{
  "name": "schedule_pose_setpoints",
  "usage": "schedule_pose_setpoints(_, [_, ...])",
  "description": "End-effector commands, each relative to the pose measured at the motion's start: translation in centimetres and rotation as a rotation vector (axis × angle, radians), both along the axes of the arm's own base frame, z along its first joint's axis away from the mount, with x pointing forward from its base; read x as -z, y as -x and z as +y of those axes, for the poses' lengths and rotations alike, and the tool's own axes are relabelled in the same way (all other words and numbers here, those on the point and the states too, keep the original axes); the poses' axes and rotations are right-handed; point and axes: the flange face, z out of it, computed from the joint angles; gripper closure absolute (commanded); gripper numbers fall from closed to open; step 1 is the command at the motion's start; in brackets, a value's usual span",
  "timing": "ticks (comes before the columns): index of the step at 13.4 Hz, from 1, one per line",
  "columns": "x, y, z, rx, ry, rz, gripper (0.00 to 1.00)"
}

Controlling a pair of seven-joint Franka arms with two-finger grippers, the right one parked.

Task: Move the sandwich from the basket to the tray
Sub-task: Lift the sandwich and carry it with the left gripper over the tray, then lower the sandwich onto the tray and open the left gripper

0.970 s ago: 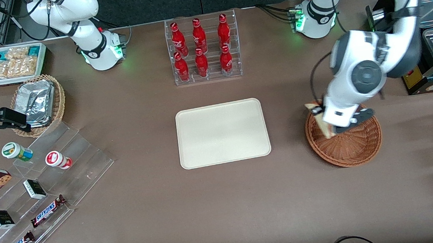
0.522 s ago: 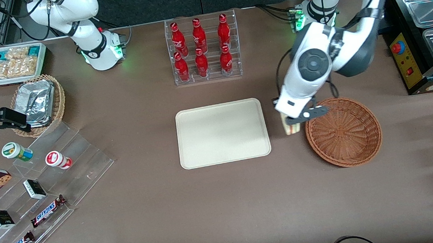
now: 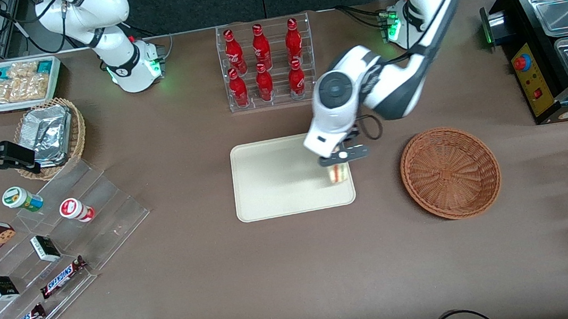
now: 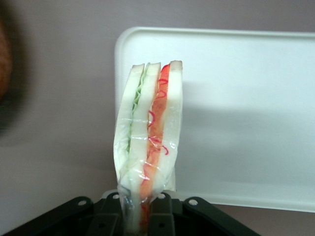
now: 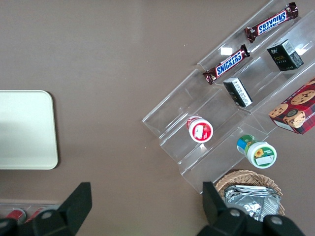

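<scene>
Above the tray's [image 3: 286, 178] edge nearest the basket [image 3: 450, 172], we found the gripper [image 3: 338, 159] pinching the sandwich [image 3: 338, 173], its 2 fingers pressed against the bread. On a clock face laid over the front view and centred on the tray, the sandwich sat at about 3 o'clock, with the basket farther out along that same 3 o'clock line, toward the working arm's end of the table. The sandwich hung above the tray, not touching it. From the wrist view we saw the sandwich [image 4: 147, 142] standing on end in clear wrap, green filling on one side and red and orange on the other, clamped at its base, with the tray [image 4: 246, 98] beneath it. At 12 o'clock from the tray stood a clear rack of 6 red bottles [image 3: 265, 62].
</scene>
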Motion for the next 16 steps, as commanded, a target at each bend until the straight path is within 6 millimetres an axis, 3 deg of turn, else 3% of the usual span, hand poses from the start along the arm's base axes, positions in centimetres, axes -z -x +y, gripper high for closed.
schedule_pose_setpoints(1, [1.1,-0.7,-4.1,0.013,0.015,-0.008,1.0])
schedule_pose_setpoints(3, [1.7,-0.5,-6.4,0.034,0.036,-0.006,1.0])
schedule_pose_setpoints(6, [3.0,-0.8,-8.3,0.052,0.051,-0.004,1.0])
schedule_pose_setpoints(12, [6.3,0.4,-10.1,0.107,0.001,-0.02,1.0])
schedule_pose_setpoints(16, [7.8,0.4,-10.0,0.104,-0.021,-0.021,1.0])
